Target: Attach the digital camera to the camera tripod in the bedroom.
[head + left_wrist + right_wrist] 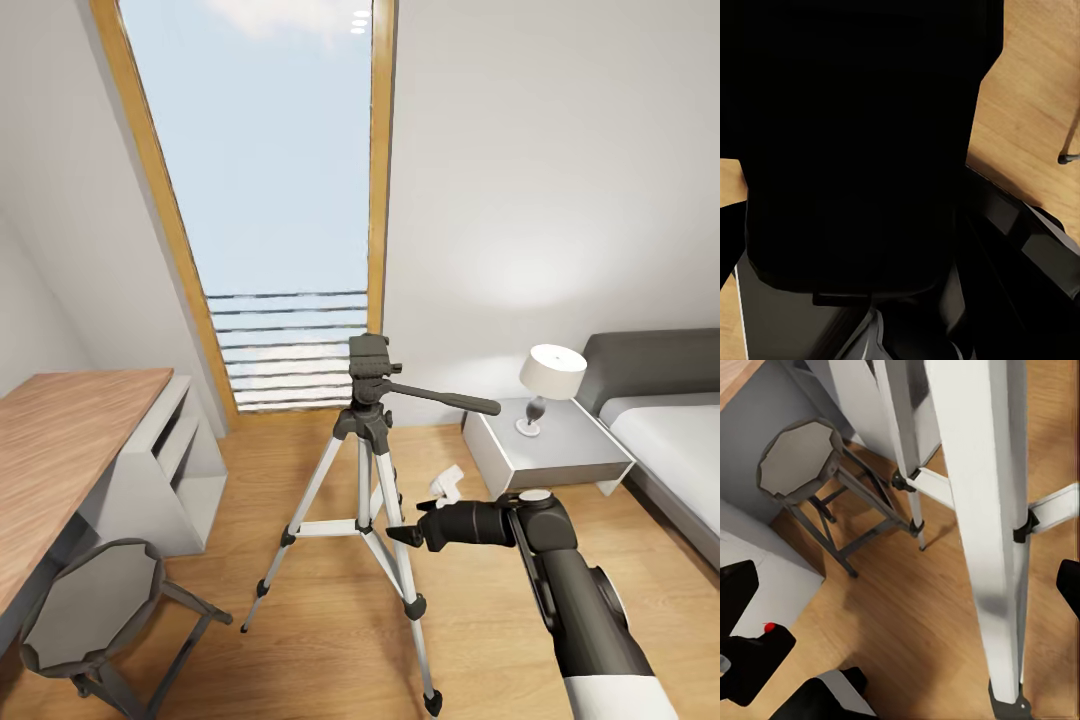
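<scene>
A: Camera tripod (pixel 362 470) stands upright on the light wood floor (pixel 300 640), in front of the tall wood-framed window (pixel 290 200). Three silver legs spread, black feet down. Black head on top, pan handle (pixel 445 397) pointing toward the bed side.

B: Anything mounted on the head?

A: Nothing seen on it. Top plate looks bare in the head view.

B: Right arm?

A: Reaches in from the lower right. The right pincer (pixel 408 535) sits just beside the nearest tripod leg, at about brace height. A small white part shows just above the wrist. From the right wrist view the leg (pixel 982 532) runs very close past the lens; one dark fingertip shows at the frame edge to the far side of it. Whether the fingers are spread or pressed together, I cannot tell.

B: The digital camera?

A: Right wrist view, near a corner: a black boxy shape with a red button (pixel 769 627), likely the digital camera (pixel 754 664). What it rests on is unclear.

B: Left pincer?

A: Left wrist view is mostly black, close-up dark shapes, a patch of floor. Its state cannot be told.

B: Surroundings?

A: Wooden table (pixel 60 450) at left, grey round-seat stool (pixel 95 610) beside it. White nightstand (pixel 550 450) with a lamp (pixel 550 385), then the bed (pixel 670 440).
</scene>
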